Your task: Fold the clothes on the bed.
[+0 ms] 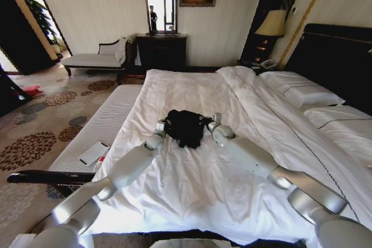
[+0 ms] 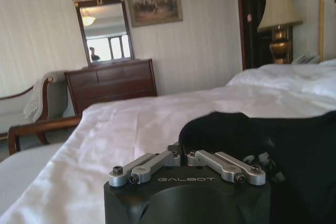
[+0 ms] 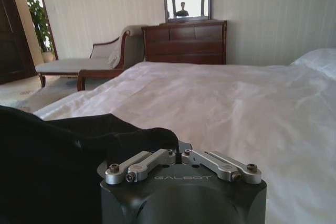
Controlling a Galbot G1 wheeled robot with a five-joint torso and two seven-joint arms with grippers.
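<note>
The clothes [image 1: 186,126] are held up as a bunched black heap between my grippers, over the middle of the bed [image 1: 192,184] with its white duvet. My left gripper [image 1: 160,127] sits at the heap's left edge and my right gripper [image 1: 214,121] at its right edge, both held above the duvet. In the left wrist view the gripper [image 2: 182,153] has its links drawn together, with the clothes [image 2: 294,150] bulging right behind it. In the right wrist view that gripper [image 3: 180,153] looks the same, with the clothes [image 3: 58,161] reaching into its middle. The fingertips themselves are hidden.
White pillows [image 1: 302,91] and a dark headboard [image 1: 337,56] are at the right. A pale bench [image 1: 99,129] carrying a small flat item [image 1: 93,153] runs along the bed's left side. A chaise [image 1: 96,57], dresser [image 1: 161,50] and lamp [image 1: 272,24] stand by the far wall.
</note>
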